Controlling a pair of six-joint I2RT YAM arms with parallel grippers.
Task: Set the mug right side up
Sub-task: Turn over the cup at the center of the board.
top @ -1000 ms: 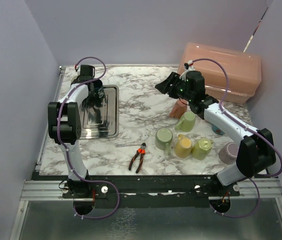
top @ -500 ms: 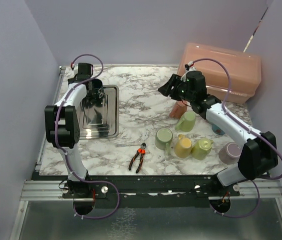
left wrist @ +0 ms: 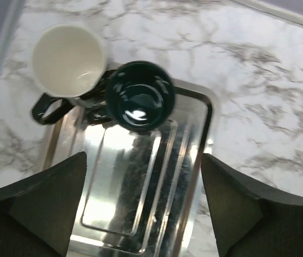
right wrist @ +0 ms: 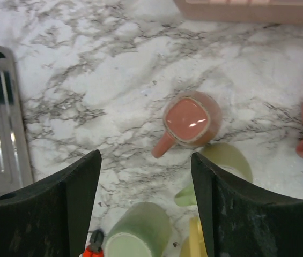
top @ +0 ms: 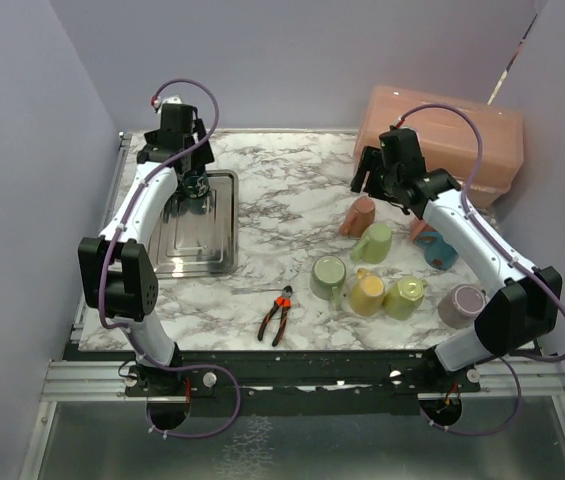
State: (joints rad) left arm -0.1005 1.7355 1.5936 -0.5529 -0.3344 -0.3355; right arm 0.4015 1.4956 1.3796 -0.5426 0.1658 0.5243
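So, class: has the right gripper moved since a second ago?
Yes. The right gripper has shifted right, toward the pink box, uncovering the pink mug.

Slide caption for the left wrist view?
Open left claw above a dark green mug beside a white-lined mug at the end of a steel tray.

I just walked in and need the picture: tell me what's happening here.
Both arms hover with open, empty claws. The left claw hangs over the dark green mug on the metal tray. The right claw hangs over the pink mug, which appears to stand upside down.
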